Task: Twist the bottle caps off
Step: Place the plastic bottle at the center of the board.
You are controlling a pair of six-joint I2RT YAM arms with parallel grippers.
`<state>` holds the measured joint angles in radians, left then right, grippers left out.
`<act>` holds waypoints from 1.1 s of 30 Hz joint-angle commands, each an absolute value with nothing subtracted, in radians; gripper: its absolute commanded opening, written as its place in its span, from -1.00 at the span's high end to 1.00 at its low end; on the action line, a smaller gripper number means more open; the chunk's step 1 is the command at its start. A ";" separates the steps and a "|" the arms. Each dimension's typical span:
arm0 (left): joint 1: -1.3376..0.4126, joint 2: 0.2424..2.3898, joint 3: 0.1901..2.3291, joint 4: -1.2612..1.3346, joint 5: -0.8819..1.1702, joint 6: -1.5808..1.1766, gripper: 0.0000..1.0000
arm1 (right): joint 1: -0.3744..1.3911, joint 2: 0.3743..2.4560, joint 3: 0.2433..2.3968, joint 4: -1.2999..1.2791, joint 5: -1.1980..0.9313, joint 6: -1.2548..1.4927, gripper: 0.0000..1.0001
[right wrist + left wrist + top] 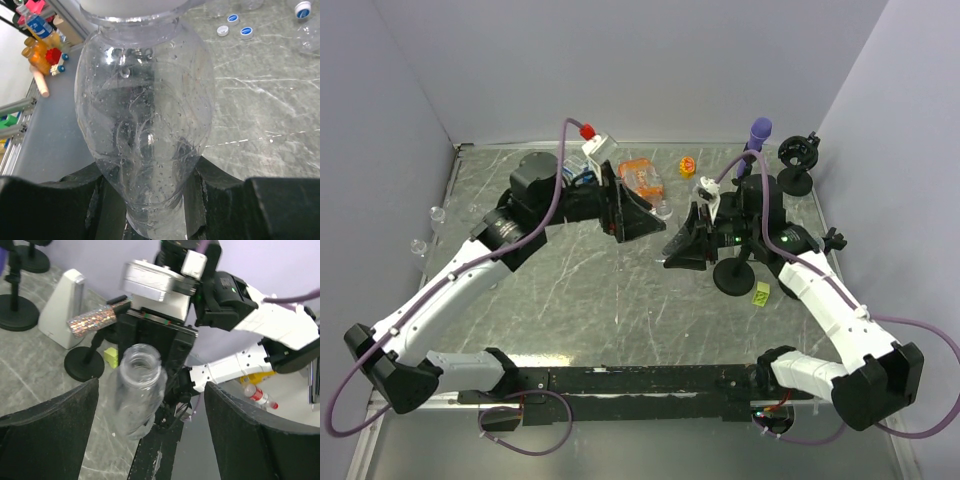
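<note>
Gripping one clear bottle low on its body, the right pincer is closed firmly on it, one finger on each side. The left pincer stands wide open around the same bottle's neck. Its two fingers are well apart from the plastic and hold nothing. The bottle's mouth is covered by a white cap.

Three loose bottle caps lie close together on the table, beyond the held bottle in the right wrist view. Two are blue-topped and one is white. A fourth cap, blue-topped, sits at the frame's upper right edge against more clear plastic; I cannot tell whether it is screwed on. From above, both arms meet near the middle of the table, pincers facing each other.
</note>
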<state>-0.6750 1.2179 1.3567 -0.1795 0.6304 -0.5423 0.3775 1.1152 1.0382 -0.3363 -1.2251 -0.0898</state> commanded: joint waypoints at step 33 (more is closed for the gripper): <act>-0.608 1.138 1.384 -0.391 0.554 -0.411 0.99 | 0.357 1.127 1.135 -0.408 -1.261 -0.184 -0.99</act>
<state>-0.6647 1.2362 1.3849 -0.3264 0.6182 -0.4641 0.3874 1.1488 1.0794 -0.3992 -1.2396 -0.1337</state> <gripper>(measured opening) 0.235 0.993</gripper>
